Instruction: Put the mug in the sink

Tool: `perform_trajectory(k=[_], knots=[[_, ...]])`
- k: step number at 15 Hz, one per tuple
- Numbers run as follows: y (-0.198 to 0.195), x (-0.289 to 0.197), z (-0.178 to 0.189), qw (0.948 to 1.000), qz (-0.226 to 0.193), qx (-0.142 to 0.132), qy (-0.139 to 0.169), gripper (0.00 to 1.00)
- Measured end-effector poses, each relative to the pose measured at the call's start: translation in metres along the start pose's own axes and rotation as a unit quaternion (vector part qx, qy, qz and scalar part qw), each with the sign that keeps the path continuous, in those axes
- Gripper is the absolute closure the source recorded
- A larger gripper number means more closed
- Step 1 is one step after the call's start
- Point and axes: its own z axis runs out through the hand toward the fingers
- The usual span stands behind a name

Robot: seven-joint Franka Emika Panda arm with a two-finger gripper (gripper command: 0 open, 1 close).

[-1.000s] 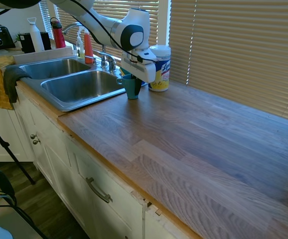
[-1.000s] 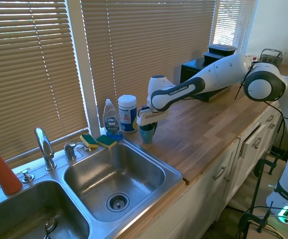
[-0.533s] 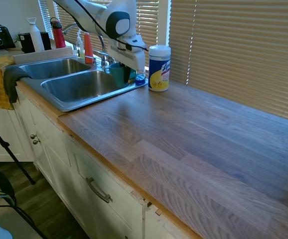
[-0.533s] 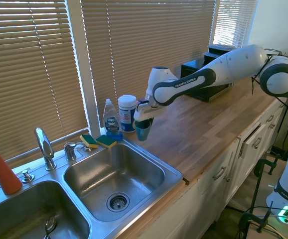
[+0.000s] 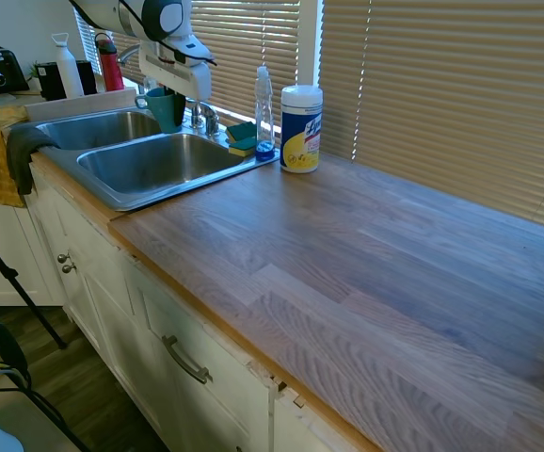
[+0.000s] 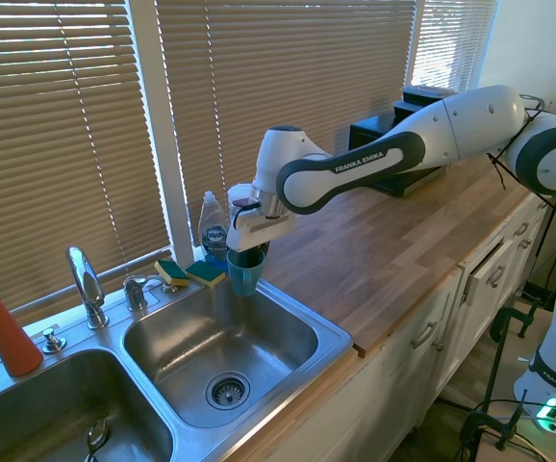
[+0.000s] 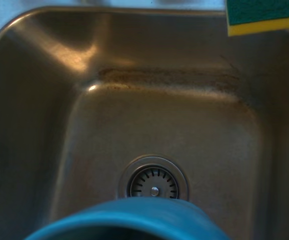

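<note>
Spanning the frame's lower right, wood-look counter (image 5: 366,254) under slatted window blinds (image 5: 441,85); steel sink (image 6: 328,332) at left. Hanging upright, mouth up, over the nearer basin at upper left, mug (image 5: 168,108), clamped in the pincer (image 5: 172,92)
</note>
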Motion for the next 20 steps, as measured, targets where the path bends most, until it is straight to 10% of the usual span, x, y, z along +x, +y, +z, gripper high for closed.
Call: perform_trajectory(k=[16, 17, 20], knots=[[-0.051, 0.024, 0.27, 0.998, -0.04, -0.048, 0.006, 1.0], [-0.052, 0.027, 0.275, 0.9979, -0.041, -0.05, 0.004, 0.0], [-0.056, 0.03, 0.279, 0.9973, -0.047, -0.056, -0.001, 0.0]])
